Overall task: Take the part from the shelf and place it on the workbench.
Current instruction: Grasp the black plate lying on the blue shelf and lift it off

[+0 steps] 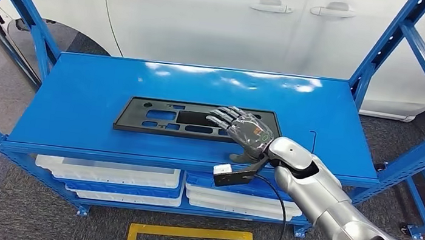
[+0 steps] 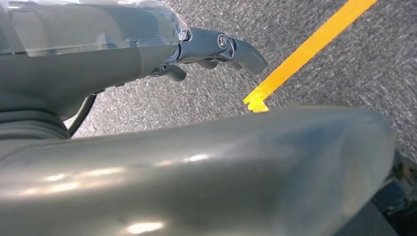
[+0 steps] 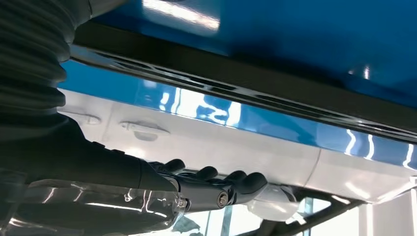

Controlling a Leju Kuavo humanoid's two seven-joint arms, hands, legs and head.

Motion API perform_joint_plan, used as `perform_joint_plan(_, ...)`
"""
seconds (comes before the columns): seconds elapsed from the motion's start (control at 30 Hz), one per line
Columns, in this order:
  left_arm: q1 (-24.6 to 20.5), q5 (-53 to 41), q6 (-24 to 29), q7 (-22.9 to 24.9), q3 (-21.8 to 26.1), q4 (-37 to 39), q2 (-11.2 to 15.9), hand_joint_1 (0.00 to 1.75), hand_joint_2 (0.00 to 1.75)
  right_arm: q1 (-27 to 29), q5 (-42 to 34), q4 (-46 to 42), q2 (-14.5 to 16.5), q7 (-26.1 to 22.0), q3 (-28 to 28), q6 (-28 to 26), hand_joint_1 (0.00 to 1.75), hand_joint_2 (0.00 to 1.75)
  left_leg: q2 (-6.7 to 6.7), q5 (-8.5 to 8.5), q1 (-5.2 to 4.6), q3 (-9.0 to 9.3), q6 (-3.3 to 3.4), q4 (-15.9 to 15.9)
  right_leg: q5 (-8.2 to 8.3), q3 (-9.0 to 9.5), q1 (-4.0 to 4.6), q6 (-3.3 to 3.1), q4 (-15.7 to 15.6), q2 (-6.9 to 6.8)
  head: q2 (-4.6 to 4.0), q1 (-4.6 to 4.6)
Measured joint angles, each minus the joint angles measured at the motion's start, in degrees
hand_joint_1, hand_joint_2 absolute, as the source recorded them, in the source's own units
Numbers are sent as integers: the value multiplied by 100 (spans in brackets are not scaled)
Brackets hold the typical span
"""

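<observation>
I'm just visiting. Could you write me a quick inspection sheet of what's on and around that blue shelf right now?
Surface: blue shelf top, glossy.
Job's things: black part lying flat on the shelf.
Clutter: a thin dark L-shaped tool at the part's right.
Hands: right hand over the part's right end, fingers spread; left hand hangs above the floor, holding nothing.
Cables: black cable at the right wrist.
Surroundings: white car behind, white trays below, yellow floor line.

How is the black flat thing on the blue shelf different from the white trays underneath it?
The black part is dark and full of cut-out holes, while the white trays are pale and show no holes. The black part lies alone on the top shelf, near the right hand; the white trays sit stacked on the lower level. Both are flat, long and lying level.
</observation>
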Motion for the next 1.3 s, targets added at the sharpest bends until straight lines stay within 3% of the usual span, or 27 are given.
perform_joint_plan(0.07,-5,-8,-7,1,-14,0,0,0,0,-88,62,124,109,67,48,-2,0,175,4,-277,16,-199,-58,460,10,18,-16,-71,-25,-3,0,-1)
perform_joint_plan(0.13,-9,-24,-14,2,-26,0,-1,0,0,-173,89,293,234,124,99,-2,0,175,6,-621,25,-579,-95,1246,4,19,-2,-102,-23,0,0,-1)
perform_joint_plan(0.17,-8,-32,-16,2,-38,0,-1,0,0,-203,93,377,291,145,121,-1,0,175,6,-693,27,-728,-102,1529,1,22,6,-106,-21,-1,0,-1)
perform_joint_plan(0.2,-6,-37,-16,2,-50,0,-1,0,0,-230,97,451,341,160,140,-1,0,175,6,-650,27,-781,-100,1604,-3,26,14,-108,-18,-1,0,-1)
perform_joint_plan(0.23,-6,-41,-17,2,-61,0,-1,0,0,-259,101,513,388,170,157,-1,0,175,6,-500,26,-720,-87,1443,-8,34,20,-107,-16,0,0,-1)
perform_joint_plan(0.33,-14,-54,-21,2,-92,0,1,0,0,-390,151,663,515,226,196,-2,0,175,6,44,10,-189,-5,289,-28,57,40,-76,-7,11,0,-1)
perform_joint_plan(0.4,-25,-64,-30,4,-125,0,2,0,0,-481,217,820,617,305,237,7,0,175,4,113,-16,-35,44,-44,-27,49,54,-26,-8,17,1,-1)
perform_joint_plan(0.5,-38,-85,-48,10,-154,0,-6,0,0,-555,287,1034,753,404,292,4,0,175,4,147,2,-14,124,-103,-57,32,59,66,14,18,1,-1)
perform_joint_plan(0.53,-46,-91,-56,13,-159,0,-13,0,0,-587,301,1110,790,438,303,-3,9,175,8,165,16,-4,158,-130,-148,-25,58,91,143,17,1,-1)
perform_joint_plan(0.63,-72,-99,-82,23,-187,0,-31,0,0,-653,337,1417,900,547,333,-9,138,175,14,182,24,1,210,-153,-656,-511,45,136,1182,14,1,1)
perform_joint_plan(0.67,-75,-99,-87,25,-196,0,-33,0,0,-653,349,1519,934,574,348,-6,172,175,12,181,24,1,211,-152,-756,-672,38,145,1508,13,0,1)
perform_joint_plan(0.7,-76,-99,-90,26,-203,0,-33,0,0,-655,359,1609,967,594,363,-2,174,175,8,179,23,1,211,-148,-751,-750,30,151,1650,13,0,1)
perform_joint_plan(0.73,-76,-99,-91,26,-209,0,-34,0,0,-668,366,1691,998,612,375,1,175,175,3,175,24,2,206,-141,-636,-712,22,149,1550,12,0,1)
perform_joint_plan(0.83,-86,-96,-92,17,-237,0,-43,0,0,-763,368,1880,1084,634,389,8,175,175,-4,138,13,-7,153,-88,-96,-194,23,108,421,2,1,1)
perform_joint_plan(0.9,-102,-90,-92,2,-249,0,-48,0,0,-807,369,1967,1139,621,390,8,175,175,0,114,-7,-27,101,-57,-2,-27,44,66,43,0,1,1)
perform_joint_plan(1.03,-118,-75,-90,-33,-253,0,-49,0,0,-871,369,2066,1220,591,391,0,175,175,3,4,6,-73,-19,69,16,0,35,-61,-13,-1,1,0)
perform_joint_plan(1.07,-122,-72,-89,-39,-253,0,-49,0,0,-898,368,2076,1245,591,391,-2,175,175,4,-130,14,-164,-50,285,23,12,21,-91,-31,-4,1,0)
perform_joint_plan(1.13,-126,-66,-86,-44,-253,0,-49,0,0,-933,368,2094,1285,594,391,-2,175,175,7,-485,31,-490,-101,1005,18,21,21,-124,-35,-7,1,-1)
perform_joint_plan(1.2,-122,-62,-85,-43,-253,0,-48,0,0,-935,384,2115,1309,599,392,12,175,175,7,-638,38,-758,-127,1549,13,26,26,-131,-33,-5,0,-1)
perform_joint_plan(1.23,-122,-60,-84,-42,-253,0,-48,0,0,-929,396,2126,1316,600,392,23,175,175,8,-555,38,-752,-127,1522,10,30,27,-130,-30,-2,0,-1)
perform_joint_plan(1.3,-128,-55,-78,-42,-253,0,-46,0,0,-929,416,2140,1334,598,393,44,175,175,9,-157,37,-443,-94,852,-1,44,27,-114,-22,8,0,-1)
